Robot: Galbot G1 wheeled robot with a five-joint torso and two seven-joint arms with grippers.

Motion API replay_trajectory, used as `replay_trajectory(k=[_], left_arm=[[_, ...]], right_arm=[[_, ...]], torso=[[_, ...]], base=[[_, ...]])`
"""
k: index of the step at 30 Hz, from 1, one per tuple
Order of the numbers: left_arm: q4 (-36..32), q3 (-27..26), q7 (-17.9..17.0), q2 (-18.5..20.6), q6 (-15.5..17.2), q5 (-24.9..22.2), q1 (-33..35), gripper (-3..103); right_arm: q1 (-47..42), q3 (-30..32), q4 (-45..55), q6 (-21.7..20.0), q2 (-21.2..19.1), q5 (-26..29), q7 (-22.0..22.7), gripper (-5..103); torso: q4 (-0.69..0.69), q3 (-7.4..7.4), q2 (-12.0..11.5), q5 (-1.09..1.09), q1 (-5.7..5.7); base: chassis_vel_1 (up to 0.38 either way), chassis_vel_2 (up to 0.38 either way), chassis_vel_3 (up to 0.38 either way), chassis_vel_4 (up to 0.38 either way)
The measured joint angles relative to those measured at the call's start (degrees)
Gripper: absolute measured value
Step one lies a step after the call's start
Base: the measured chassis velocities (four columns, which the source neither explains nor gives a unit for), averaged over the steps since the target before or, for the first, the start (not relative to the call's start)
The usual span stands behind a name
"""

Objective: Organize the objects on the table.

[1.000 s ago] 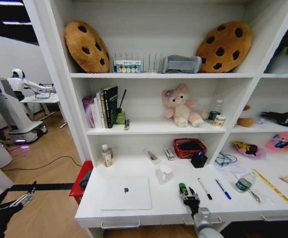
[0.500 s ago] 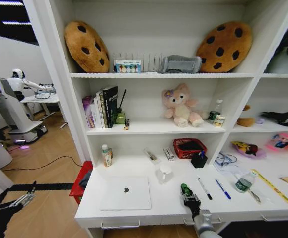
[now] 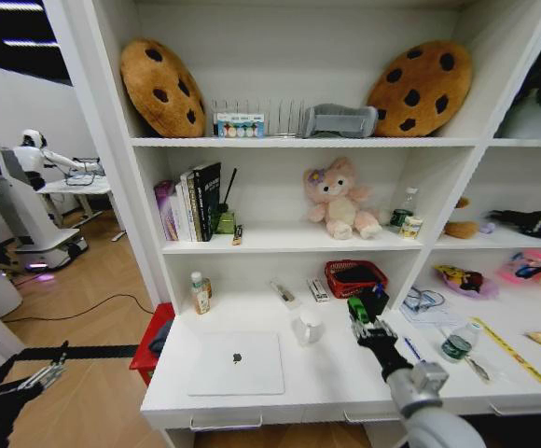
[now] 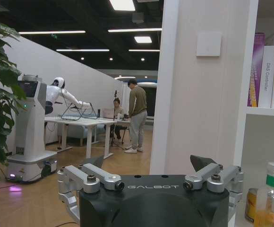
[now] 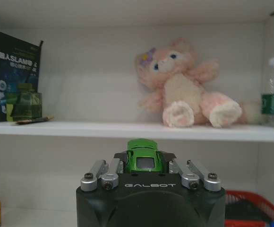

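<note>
My right gripper (image 3: 360, 315) is shut on a tiny green toy car (image 3: 356, 307), held in the air above the white table (image 3: 326, 378), in front of the red basket. In the right wrist view the green toy (image 5: 143, 154) sits between the fingers, facing the shelf that holds the pink plush. A closed silver laptop (image 3: 236, 362) lies at the table's front left. Part of a blue pen (image 3: 411, 348) shows beside my right forearm. My left gripper (image 3: 23, 383) hangs open, low and left of the table; it also appears in the left wrist view (image 4: 149, 166).
A white mug (image 3: 310, 327) stands right of the laptop. A red basket (image 3: 355, 277) and a black box (image 3: 375, 301) sit at the back. A small bottle (image 3: 201, 292) stands back left, a water bottle (image 3: 457, 343) to the right. Shelves rise behind the table.
My right gripper has risen from the table's front edge with the green toy and moved back toward the shelf. The left arm has not moved.
</note>
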Motion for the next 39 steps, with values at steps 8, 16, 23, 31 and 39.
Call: replay_trajectory(k=[8,16,23,31,39], left_arm=[[-0.01,0.00,0.02,0.00,0.00,0.01,0.00,100],[-0.01,-0.01,0.03,-0.01,-0.01,0.00,0.00,100],[-0.01,-0.01,0.05,0.00,-0.02,0.00,0.00,100],[-0.01,-0.01,0.04,0.00,-0.02,0.00,-0.01,100],[-0.01,-0.01,0.04,0.00,-0.02,0.00,0.00,100]], right_arm=[[21.14,-4.29,-5.48,-3.61,-13.93,15.48,-0.01,36],[31.56,-9.32,-9.70,-5.27,-16.95,20.61,0.45,36],[54.79,-28.16,-21.72,-9.12,-14.72,29.17,4.69,36],[70.33,-44.84,-32.77,-11.53,-5.96,32.09,6.94,36],[75.05,-49.78,-38.42,-11.78,-3.53,30.61,6.72,36]], torso=[[0.02,0.01,0.00,-0.01,0.00],[0.01,0.01,0.00,-0.03,0.00],[0.01,0.01,0.00,-0.02,0.00],[0.01,0.01,-0.01,-0.02,0.00],[0.00,0.00,0.00,-0.02,0.01]], base=[[0.000,0.000,0.000,0.000],[0.000,0.000,0.000,0.000],[0.000,0.000,0.000,0.000],[0.000,0.000,0.000,0.000],[0.000,0.000,0.000,0.000]])
